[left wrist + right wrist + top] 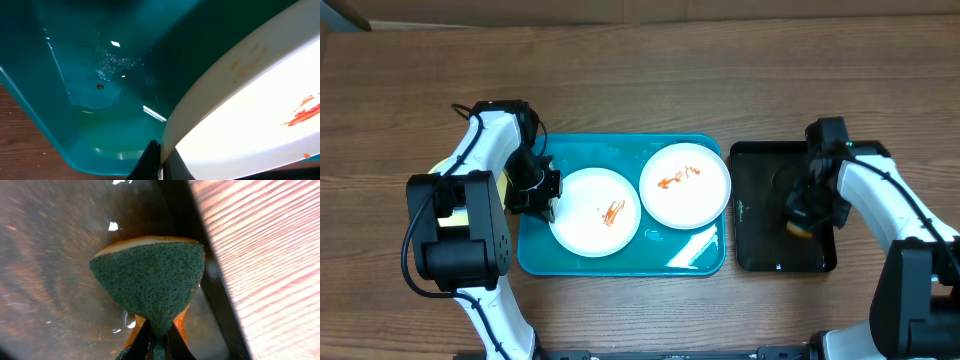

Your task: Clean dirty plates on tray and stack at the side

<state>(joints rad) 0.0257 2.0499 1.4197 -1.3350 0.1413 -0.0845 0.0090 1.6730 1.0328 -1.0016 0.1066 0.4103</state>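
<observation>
Two white plates lie in the teal tray (542, 262). The left plate (582, 214) and the right plate (700, 196) each carry an orange-red smear. My left gripper (538, 190) is at the left plate's left rim. In the left wrist view it (161, 164) is shut on the rim of that plate (250, 115), one finger under and one over, above the tray floor (100, 75). My right gripper (804, 212) hangs over the black tray and is shut (159, 341) on a green-and-orange sponge (150, 275).
The narrow black tray (760, 250) stands right of the teal tray, its wet floor (50, 280) showing under the sponge. A pale yellow patch (453, 216) shows under my left arm, left of the teal tray. Wooden table (640, 80) lies all around.
</observation>
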